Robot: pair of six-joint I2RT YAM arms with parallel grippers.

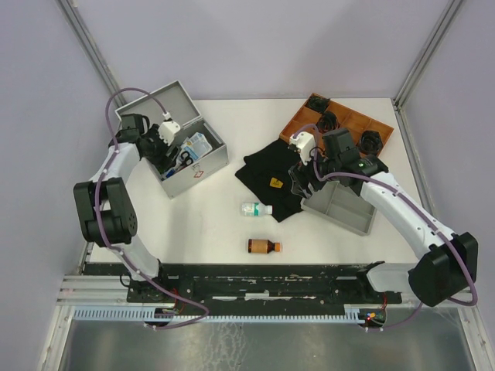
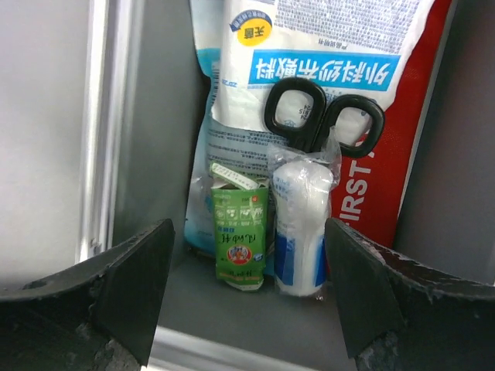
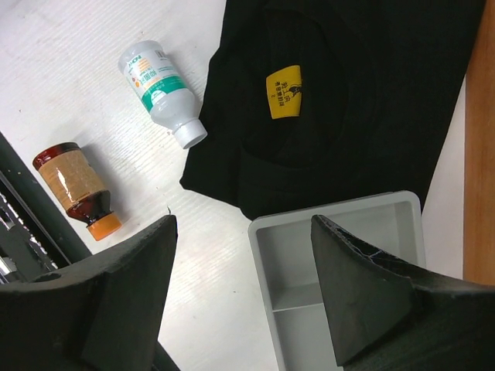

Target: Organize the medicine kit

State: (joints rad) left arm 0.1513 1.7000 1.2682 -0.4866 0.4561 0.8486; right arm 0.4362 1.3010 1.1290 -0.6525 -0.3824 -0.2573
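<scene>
The left gripper (image 2: 247, 294) hangs with its two fingers (image 2: 131, 286) spread wide and nothing between them, pointed into the open medicine kit (image 1: 203, 165). Beyond the fingertips in the wrist view stand a small green box (image 2: 241, 239) and a wrapped gauze roll (image 2: 302, 232) side by side. Black-handled scissors (image 2: 321, 116) lie just above the two, resting on a blue-and-white dressing packet (image 2: 309, 39), and a red first-aid pouch (image 2: 387, 178) lies along the right wall. From above, the left arm folds sharply at its elbow by the table's left edge, and its forearm climbs to the silver case. The case sits at the far left of the table with its lid (image 1: 158, 100) thrown back. The right gripper (image 3: 244, 286) also has its fingers (image 3: 356, 286) apart and empty. It hovers above the corner of a shallow grey divided tray (image 3: 332, 220) where that corner meets the edge of a black cloth bag (image 3: 348, 100). Off the bag on the bare table lie a white bottle (image 3: 161, 89) and, nearer the arms, an amber bottle (image 3: 75, 188), both on their sides and apart. The right arm stretches from its base at the near right corner diagonally toward the table's middle, its wrist bent down over the tray. A brown divided tray holding black items lies behind it at the far right.
</scene>
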